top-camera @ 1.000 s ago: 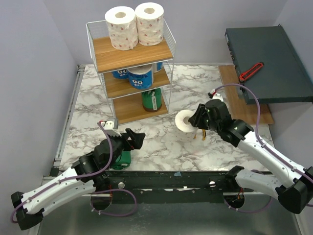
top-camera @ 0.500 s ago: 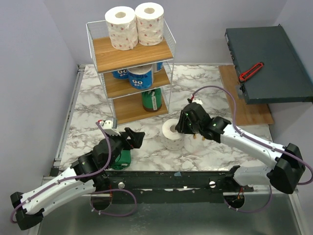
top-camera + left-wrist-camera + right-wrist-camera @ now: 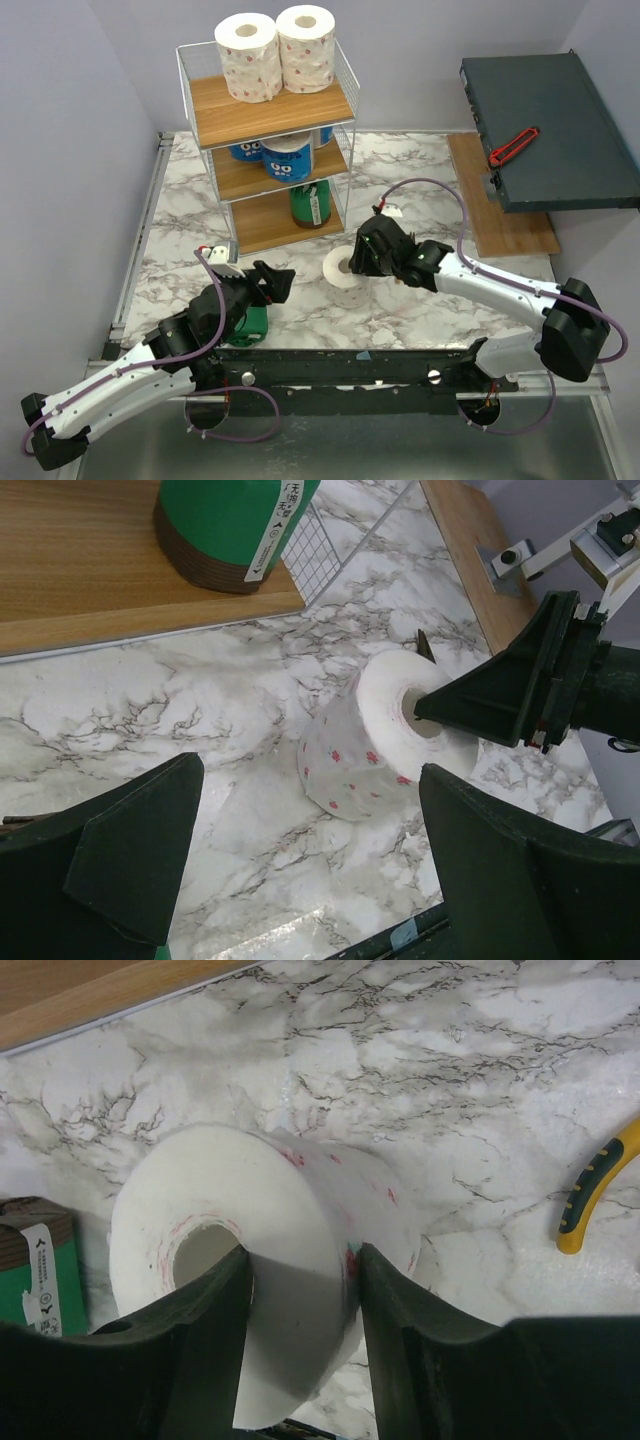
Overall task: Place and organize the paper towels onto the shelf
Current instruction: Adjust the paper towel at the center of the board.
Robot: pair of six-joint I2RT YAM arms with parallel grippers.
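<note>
Near the middle of the surface [image 3: 420, 165], just on the near side of the shelf [image 3: 270, 112], my right claw [image 3: 352, 262] pinched a speckled roll [image 3: 338, 282] by its wall — one finger down in the hollow core, the other pressed against the outside. The roll sat tilted, core end raised toward the claw; I could not tell whether its lower end touched the marble. My left claw [image 3: 274, 283] hung spread wide to the left of that roll, apart from it, and a green roll [image 3: 256, 322] lay on the surface under that arm. On the shelf, two white rolls [image 3: 247, 58] stood side by side on the top board, blue rolls [image 3: 286, 160] filled the middle tier, and a green-wrapped roll [image 3: 311, 204] stood on the bottom one. Yellow-handled pliers [image 3: 596, 1182] lay on the marble near the pinched roll — not touching it.
</note>
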